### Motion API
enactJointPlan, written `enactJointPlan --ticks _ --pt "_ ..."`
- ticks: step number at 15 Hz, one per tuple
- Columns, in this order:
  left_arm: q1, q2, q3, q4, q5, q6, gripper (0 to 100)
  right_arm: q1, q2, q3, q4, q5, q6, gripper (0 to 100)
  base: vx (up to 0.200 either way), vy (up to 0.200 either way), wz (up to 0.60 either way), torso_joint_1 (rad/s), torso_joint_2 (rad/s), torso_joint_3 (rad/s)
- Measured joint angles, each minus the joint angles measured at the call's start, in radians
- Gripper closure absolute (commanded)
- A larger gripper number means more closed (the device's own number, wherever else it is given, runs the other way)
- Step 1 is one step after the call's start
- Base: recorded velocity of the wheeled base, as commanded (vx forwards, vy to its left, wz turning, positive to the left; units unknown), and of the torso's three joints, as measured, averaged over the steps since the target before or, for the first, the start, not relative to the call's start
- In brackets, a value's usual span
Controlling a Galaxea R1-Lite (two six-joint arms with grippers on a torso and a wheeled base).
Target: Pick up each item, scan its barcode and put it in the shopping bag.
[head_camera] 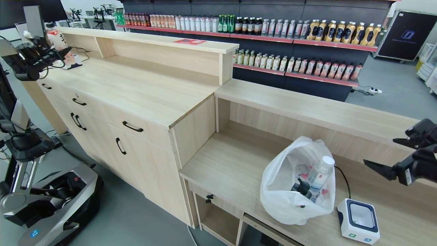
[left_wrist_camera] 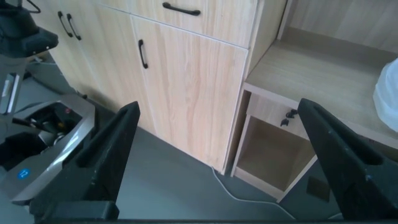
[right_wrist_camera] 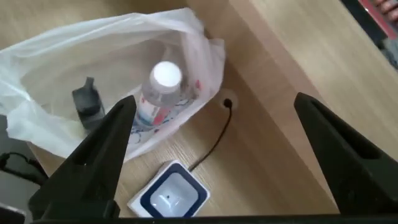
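Here, two items (head_camera: pixel 319 174) in one shopping bag (head_camera: pixel 278 194).

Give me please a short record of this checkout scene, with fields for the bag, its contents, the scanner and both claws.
Shopping bag: white plastic, open at the top, standing on the lower counter
In the bag: a clear bottle with a white cap, and a dark object
Scanner: on the counter beside the bag, with a cable leading to a hole in the counter
Right claw: open, empty, to the right of the bag and scanner
Left claw: open, empty, far from the bag, facing the cabinet doors
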Motion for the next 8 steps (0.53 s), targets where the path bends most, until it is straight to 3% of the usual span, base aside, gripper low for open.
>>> enactJointPlan --ticks 2,8 --pt "-0.001 0.0 0.0 0.0 0.0 0.0 0 -0.014 -0.069 -0.009 0.009 -0.174 0.13 0 0.0 0.0 -0.6 0.002 0.0 0.007" --pt "0.0 0.0 0.001 0.0 0.0 0.0 0 0.018 -0.241 0.055 0.143 -0.377 0.275 0 0.0 0.0 -0.6 0.005 0.01 0.002"
